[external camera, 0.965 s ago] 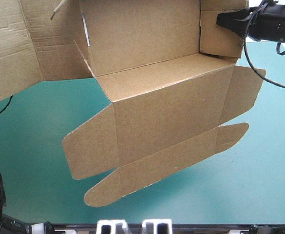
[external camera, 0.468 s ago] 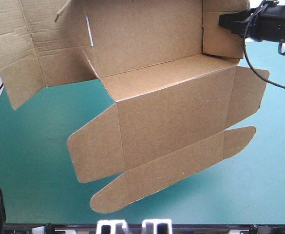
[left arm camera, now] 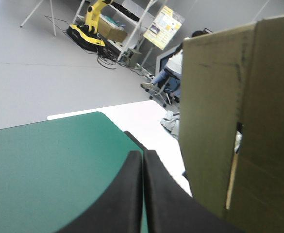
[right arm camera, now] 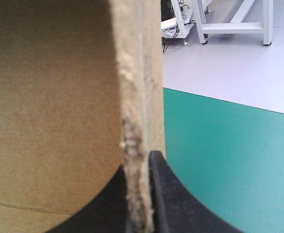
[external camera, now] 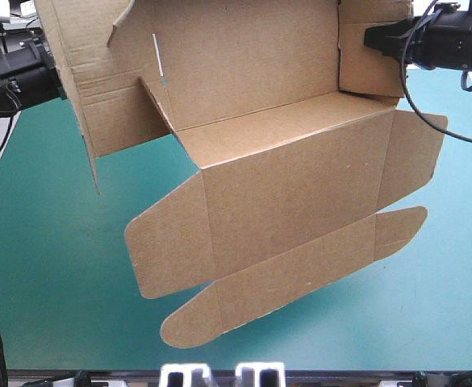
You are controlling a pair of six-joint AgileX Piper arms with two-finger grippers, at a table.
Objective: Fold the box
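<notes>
Box [external camera: 284,185] up over the counter [external camera: 50,266], right claw [right arm camera: 142,162] pinching its edge, left claw [left arm camera: 142,153] closed beside a flap.

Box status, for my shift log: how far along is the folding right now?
Done: little, the back panel and right wall stand bent up. In hand: the right pincer, shut on the right wall, holds the box above the teal-green cover; the left pincer, shut, sits beside the left panel. Left: the front flaps hang flat, untucked.

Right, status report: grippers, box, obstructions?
Right gripper jaws shut on the box wall, box held up. Left gripper jaws shut, empty, beside box's left panel. Nothing seen in the way.
</notes>
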